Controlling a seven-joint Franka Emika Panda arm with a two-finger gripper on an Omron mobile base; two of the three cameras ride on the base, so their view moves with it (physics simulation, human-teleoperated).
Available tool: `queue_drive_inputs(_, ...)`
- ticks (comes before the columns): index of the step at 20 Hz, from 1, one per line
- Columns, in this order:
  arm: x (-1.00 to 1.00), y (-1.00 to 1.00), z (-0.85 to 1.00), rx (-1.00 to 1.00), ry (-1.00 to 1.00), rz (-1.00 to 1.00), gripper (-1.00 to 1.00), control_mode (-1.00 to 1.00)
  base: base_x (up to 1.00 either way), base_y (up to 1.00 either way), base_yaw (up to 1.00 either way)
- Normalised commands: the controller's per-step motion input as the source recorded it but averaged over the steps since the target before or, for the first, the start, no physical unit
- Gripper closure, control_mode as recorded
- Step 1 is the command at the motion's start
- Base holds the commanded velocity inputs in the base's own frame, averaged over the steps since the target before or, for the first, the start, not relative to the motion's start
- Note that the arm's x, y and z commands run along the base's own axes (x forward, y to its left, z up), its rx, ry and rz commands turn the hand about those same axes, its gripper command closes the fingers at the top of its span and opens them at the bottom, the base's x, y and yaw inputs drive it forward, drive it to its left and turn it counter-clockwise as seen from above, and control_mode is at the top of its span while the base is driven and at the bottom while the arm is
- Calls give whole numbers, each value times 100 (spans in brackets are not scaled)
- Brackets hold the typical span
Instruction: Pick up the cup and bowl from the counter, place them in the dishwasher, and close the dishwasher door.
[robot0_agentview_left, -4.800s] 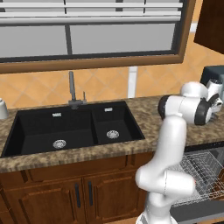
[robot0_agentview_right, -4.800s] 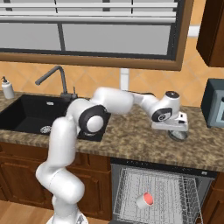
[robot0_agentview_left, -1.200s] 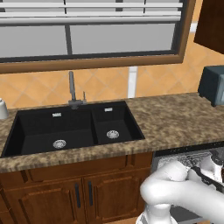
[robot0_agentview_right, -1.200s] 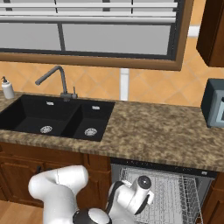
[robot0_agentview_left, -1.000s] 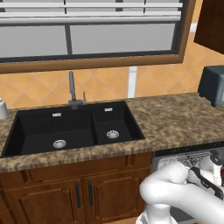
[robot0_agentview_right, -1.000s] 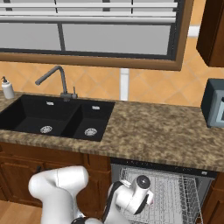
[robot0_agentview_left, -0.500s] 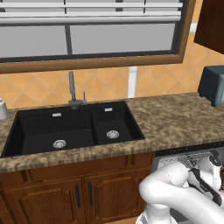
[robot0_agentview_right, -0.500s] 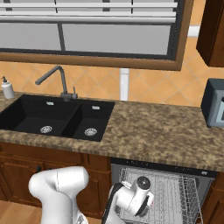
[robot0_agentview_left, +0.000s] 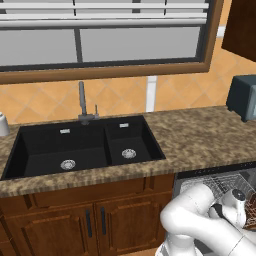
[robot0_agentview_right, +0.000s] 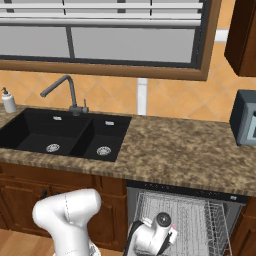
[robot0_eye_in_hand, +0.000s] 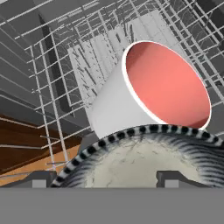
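The white cup with a salmon-pink inside (robot0_eye_in_hand: 148, 94) lies on its side among the pale grey wire-grid racks of the dishwasher (robot0_agentview_right: 192, 217), its mouth turned toward the hand camera. Just in front of it sits the round cream bowl with a black-and-white striped rim (robot0_eye_in_hand: 144, 162), touching or nearly touching the cup. The gripper (robot0_eye_in_hand: 105, 178) hovers over the bowl with its 2 dark fingertips (robot0_eye_in_hand: 41, 178) spread wide to either side, not pinching anything.

Wire tines crowd in around both dishes. Above the open dishwasher runs the brown-and-tan speckled granite counter (robot0_agentview_left: 200, 140), with the black double sink (robot0_agentview_left: 82, 147), a grey faucet (robot0_agentview_left: 82, 102) and a dark grey boxy toaster (robot0_agentview_left: 243, 97).
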Motion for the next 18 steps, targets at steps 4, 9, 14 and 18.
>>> queue_drive_inputs(4, 0, -19, -11, 0, 0, -1, -100, -100, 0, 0, 0)
queue_drive_inputs(9, -11, -14, 32, 0, 0, -2, -100, -100, 0, 0, 0)
queue_drive_inputs(14, -46, -19, 69, 0, -1, 0, -100, -100, 0, 0, 0)
queue_drive_inputs(18, -80, -13, 17, 0, 4, -1, -100, -100, 0, 0, 0)
